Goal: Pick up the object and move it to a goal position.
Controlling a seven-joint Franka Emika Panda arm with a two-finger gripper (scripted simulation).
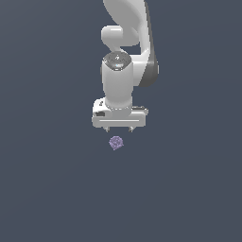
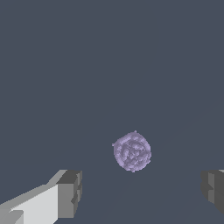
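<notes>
The object (image 1: 116, 142) is a tiny pale purple bumpy lump on the dark grey surface. It lies just in front of and below my white gripper (image 1: 119, 129) in the exterior view. The gripper points down with its short fingertips spread apart, open and empty. In the wrist view the object (image 2: 132, 151) sits beyond the gap between the two grey fingertips (image 2: 70, 192), apart from both. The gripper (image 2: 142, 190) holds nothing.
The white arm (image 1: 127, 42) rises behind the gripper toward the top of the exterior view. The flat dark grey surface (image 1: 52, 189) extends all around, with nothing else showing on it.
</notes>
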